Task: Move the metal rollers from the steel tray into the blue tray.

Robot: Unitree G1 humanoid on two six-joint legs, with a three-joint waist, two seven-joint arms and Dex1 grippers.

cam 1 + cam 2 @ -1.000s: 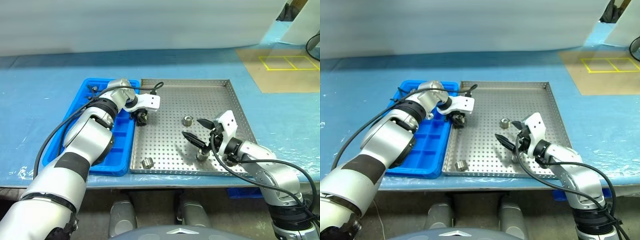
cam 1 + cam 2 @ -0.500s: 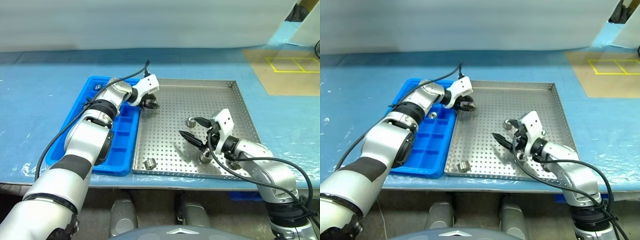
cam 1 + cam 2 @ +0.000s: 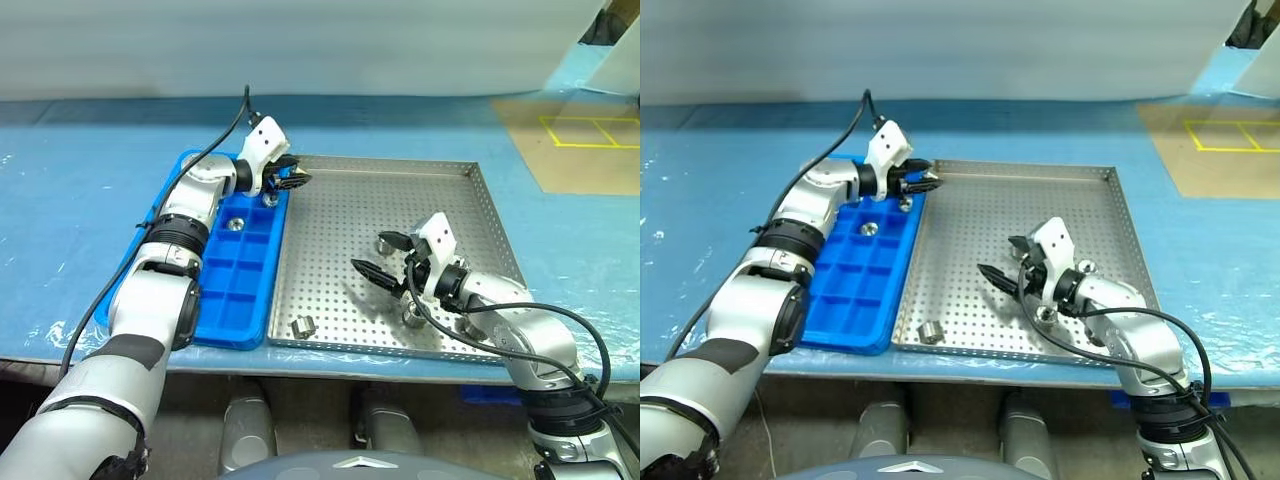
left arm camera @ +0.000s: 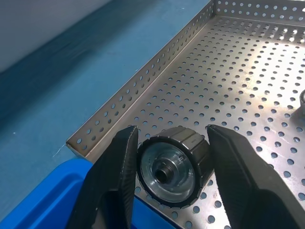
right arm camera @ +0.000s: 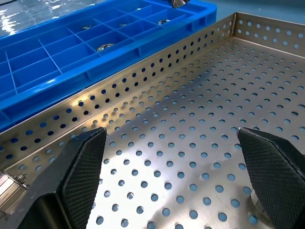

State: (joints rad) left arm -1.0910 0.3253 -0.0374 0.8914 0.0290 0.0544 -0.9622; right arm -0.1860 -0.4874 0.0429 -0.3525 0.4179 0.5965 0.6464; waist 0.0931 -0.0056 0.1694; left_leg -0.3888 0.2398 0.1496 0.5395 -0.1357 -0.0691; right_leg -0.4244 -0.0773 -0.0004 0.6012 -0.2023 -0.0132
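Silver perforated steel tray, bright blue gridded blue tray, and shiny grey metal rollers are lying on a blue table.

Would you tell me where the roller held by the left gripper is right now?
In the left wrist view the roller sits between the left gripper's fingers, lifted over the far-left corner of the steel tray, right beside the blue tray.

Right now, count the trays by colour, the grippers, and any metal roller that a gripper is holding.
blue tray: 1
steel tray: 1
grippers: 2, the left gripper and the right gripper
metal roller held in the left gripper: 1
Total: 5
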